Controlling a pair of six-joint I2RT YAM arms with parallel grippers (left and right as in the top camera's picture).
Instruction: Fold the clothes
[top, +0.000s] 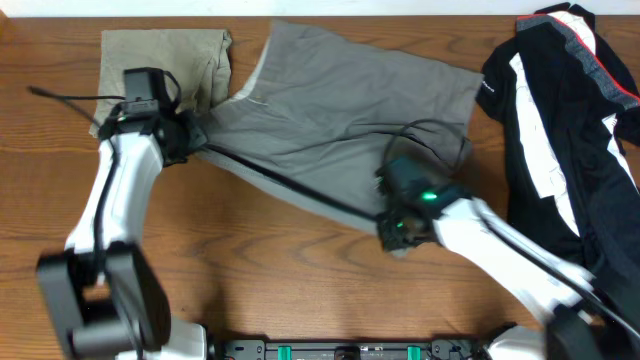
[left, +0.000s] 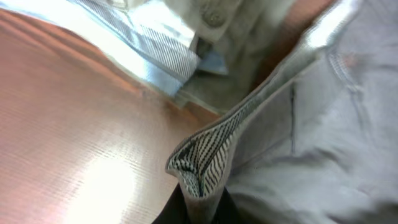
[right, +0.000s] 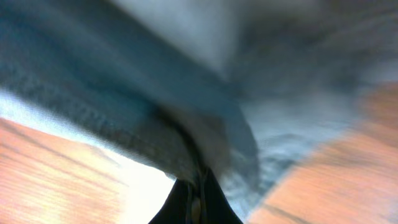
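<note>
Left tool (top: 196, 141), right tool (top: 393, 232), pinching shorts (top: 340, 105) (grey)

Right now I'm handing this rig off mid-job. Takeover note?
Grippers: left gripper shut on the grey shorts at their near-left corner; right gripper shut on their near-right hem.
Things: grey shorts spread mid-table, near edge stretched between the grippers; khaki shorts far left; black top crumpled at right.
Done: both grips set.
Left: fold the grey shorts, then the black top; the khaki shorts probably need checking.
</note>
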